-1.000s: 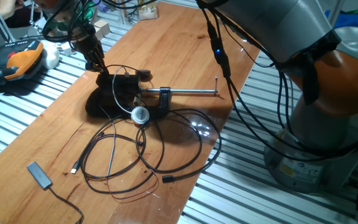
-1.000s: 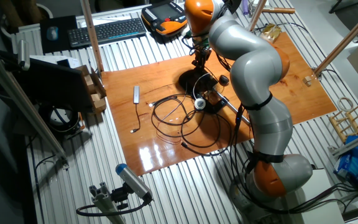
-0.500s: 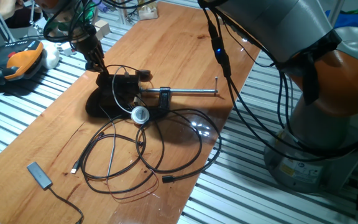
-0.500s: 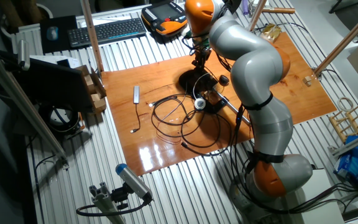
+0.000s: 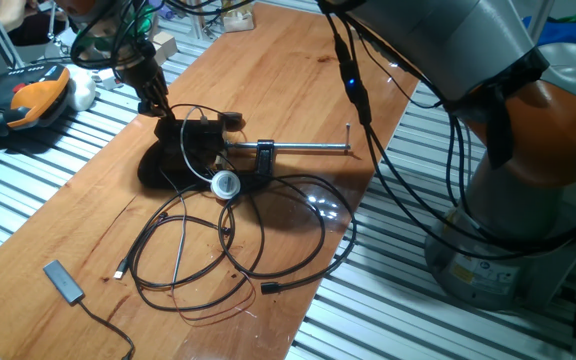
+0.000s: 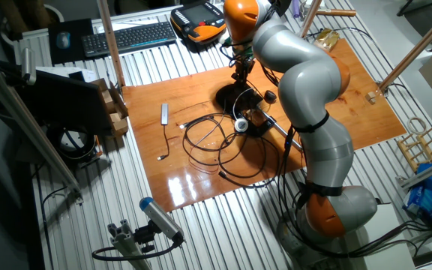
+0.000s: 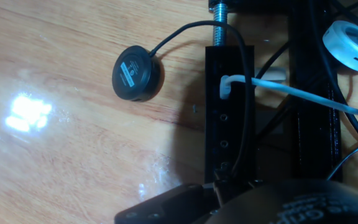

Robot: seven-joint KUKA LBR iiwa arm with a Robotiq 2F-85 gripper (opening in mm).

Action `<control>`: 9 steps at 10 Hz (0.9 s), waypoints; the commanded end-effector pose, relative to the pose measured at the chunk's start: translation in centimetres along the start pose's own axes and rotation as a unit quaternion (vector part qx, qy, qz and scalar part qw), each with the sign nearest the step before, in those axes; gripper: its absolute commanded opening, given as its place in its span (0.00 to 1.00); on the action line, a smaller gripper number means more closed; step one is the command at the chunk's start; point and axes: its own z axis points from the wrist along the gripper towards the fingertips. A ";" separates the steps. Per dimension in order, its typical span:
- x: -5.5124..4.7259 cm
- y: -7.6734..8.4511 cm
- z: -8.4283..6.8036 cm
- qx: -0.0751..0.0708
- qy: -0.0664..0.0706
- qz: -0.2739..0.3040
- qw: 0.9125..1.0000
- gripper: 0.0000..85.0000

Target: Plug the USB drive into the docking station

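Observation:
In the hand view the docking station (image 7: 227, 124), a long black box with a row of small ports, runs up the middle with a white cable (image 7: 272, 91) plugged into it. My gripper (image 7: 220, 190) sits at its near end, fingers (image 7: 163, 208) drawn together on a tiny black stub, the USB drive (image 7: 219, 183), which touches the box's face. In one fixed view the gripper (image 5: 157, 106) points down at the docking station (image 5: 200, 138). The other fixed view shows the gripper (image 6: 239, 74) over the same dark cluster.
A black round puck (image 7: 136, 73) on a cable lies left of the box. A G-clamp (image 5: 262, 160) with a long steel screw (image 5: 303, 149), a white round disc (image 5: 226, 184), looping black cables (image 5: 268, 250) and a flat dongle (image 5: 62, 281) lie on the wooden table (image 5: 298, 70).

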 end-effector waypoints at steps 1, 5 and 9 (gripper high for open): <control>0.0 0.0 -0.2 -0.001 -0.001 0.000 1.000 0.00; -0.1 0.0 -0.2 0.000 -0.015 -0.007 1.000 0.00; -0.1 -0.1 -0.6 0.000 -0.020 -0.009 1.000 0.00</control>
